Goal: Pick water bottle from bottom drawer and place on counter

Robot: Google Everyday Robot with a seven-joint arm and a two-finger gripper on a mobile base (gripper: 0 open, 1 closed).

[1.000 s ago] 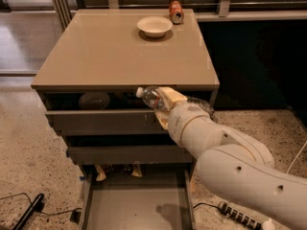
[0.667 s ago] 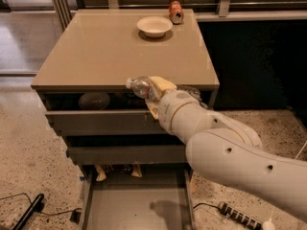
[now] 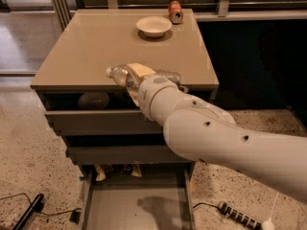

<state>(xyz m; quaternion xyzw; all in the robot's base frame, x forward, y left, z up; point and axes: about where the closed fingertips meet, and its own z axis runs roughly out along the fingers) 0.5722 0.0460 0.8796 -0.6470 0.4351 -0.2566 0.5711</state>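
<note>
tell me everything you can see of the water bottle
The water bottle is small, clear, crinkled plastic, with a pale cap at its left end. It lies nearly level, clamped across its middle by the gripper, over the front edge of the counter. It is held up off the counter.

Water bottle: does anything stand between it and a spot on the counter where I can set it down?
Nothing visible does. The pincer holds the water bottle at the front edge of the counter. The white bowl and the soda can sit near the far edge, with bare counter in between.
</note>
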